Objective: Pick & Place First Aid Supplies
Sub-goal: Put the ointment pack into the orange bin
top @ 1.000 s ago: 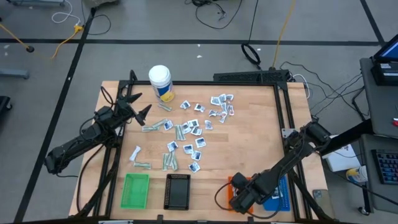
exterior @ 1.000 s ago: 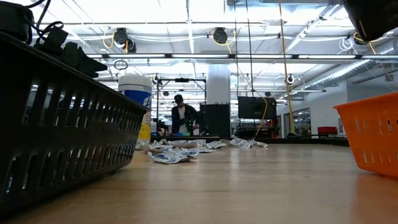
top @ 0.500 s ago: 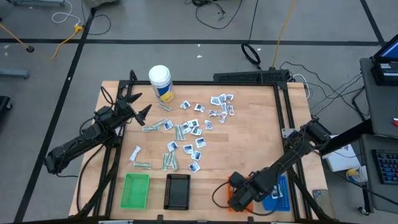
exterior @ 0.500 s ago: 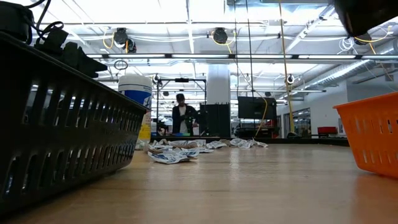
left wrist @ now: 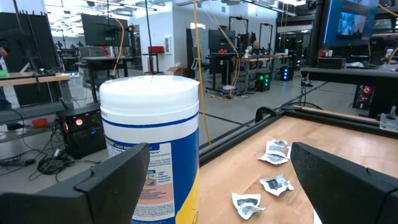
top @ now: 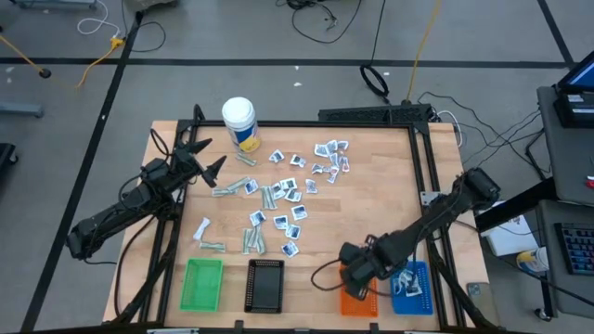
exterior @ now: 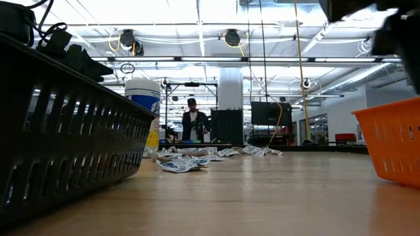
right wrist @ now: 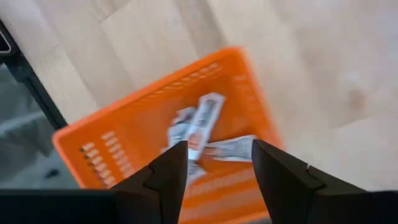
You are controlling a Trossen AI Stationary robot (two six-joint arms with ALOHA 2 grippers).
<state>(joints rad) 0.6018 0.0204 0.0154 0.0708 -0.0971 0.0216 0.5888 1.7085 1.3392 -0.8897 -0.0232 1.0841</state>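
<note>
Right wrist view shows the right gripper (right wrist: 214, 165), jaws apart and empty, above the orange tray (right wrist: 124, 146) holding packets (right wrist: 202, 121). Left gripper (top: 206, 156) waits, jaws apart, beside the bottle (top: 239, 122). Risk: a wrapped strip resting near the rim could snag the jaws and spill.

Right arm reaching in from the table's right edge, stretching low and diagonally toward the near edge, elbow bending near the right rail. Right gripper (top: 355, 269) hanging just above the table's near edge, right of centre, pointing downward; fingers (right wrist: 166, 176) standing apart with a clear gap between them, gripping nothing. Left arm lying extended along the table's left side, angling toward the far left corner. Left gripper (top: 206, 156) hovering there, jaws spreading wide, fingers (left wrist: 115, 180) framing the wrist view on both sides, clasping nothing.
</note>
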